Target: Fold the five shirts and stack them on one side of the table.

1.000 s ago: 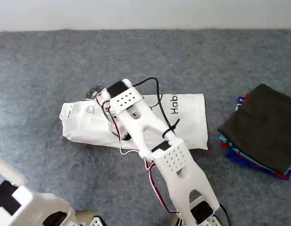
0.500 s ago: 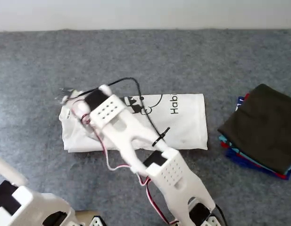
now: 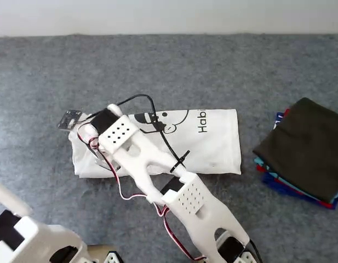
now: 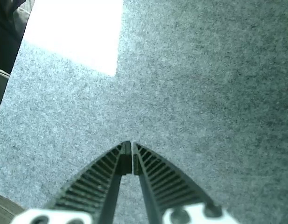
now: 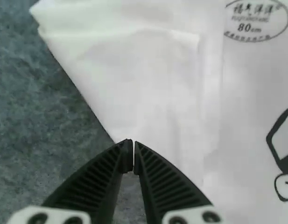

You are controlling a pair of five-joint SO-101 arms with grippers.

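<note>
robot lab bench, grey felt tabletop point(image 3: 240, 71)

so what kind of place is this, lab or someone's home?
Probably a robot test bench, not a home: a table covered in grey felt, a white arm with exposed wiring, and a white shirt plus a folded stack laid out.

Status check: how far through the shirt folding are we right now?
Done: a stack of folded shirts, dark one on top, sits off to one side. In hand: the white shirt lies folded into a long strip, with the right gripper shut at its edge. Left: fold it shorter and add it to the stack.
</note>
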